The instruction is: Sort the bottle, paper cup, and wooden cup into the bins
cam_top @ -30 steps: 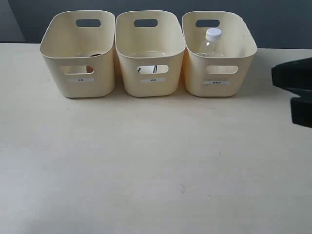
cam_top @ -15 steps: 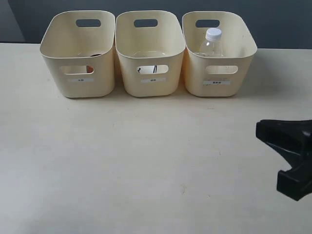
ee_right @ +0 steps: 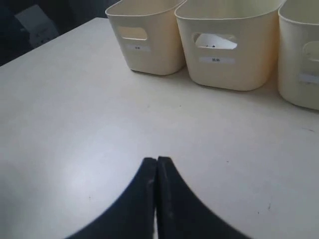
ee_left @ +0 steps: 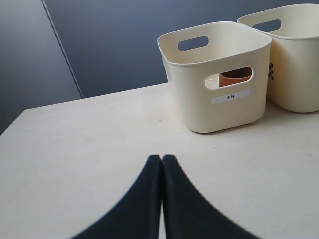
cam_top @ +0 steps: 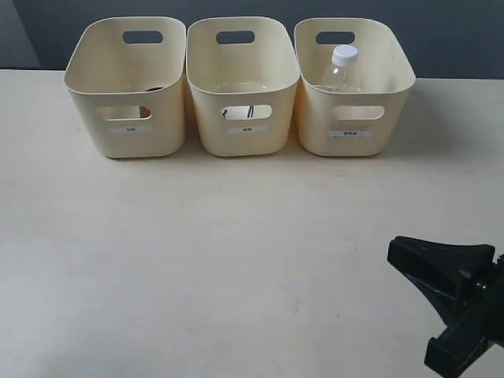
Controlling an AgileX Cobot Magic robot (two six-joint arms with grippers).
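Cream tabletop (cam_top: 197,260), dark blue-grey wall (cam_top: 457,39) behind bins (cam_top: 213,138) — left claw (ee_left: 162,158), right claw (ee_right: 157,160) both pressed closed, empty.

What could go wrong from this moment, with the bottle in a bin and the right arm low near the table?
1. The bottle stands upright in the right bin; a knock on that bin might tip it over.
2. The right bin stands very close to the middle bin, so a push on one would probably shift the other.
3. The right gripper, shut and empty, is low over the table; it may scrape the surface if it drops further.
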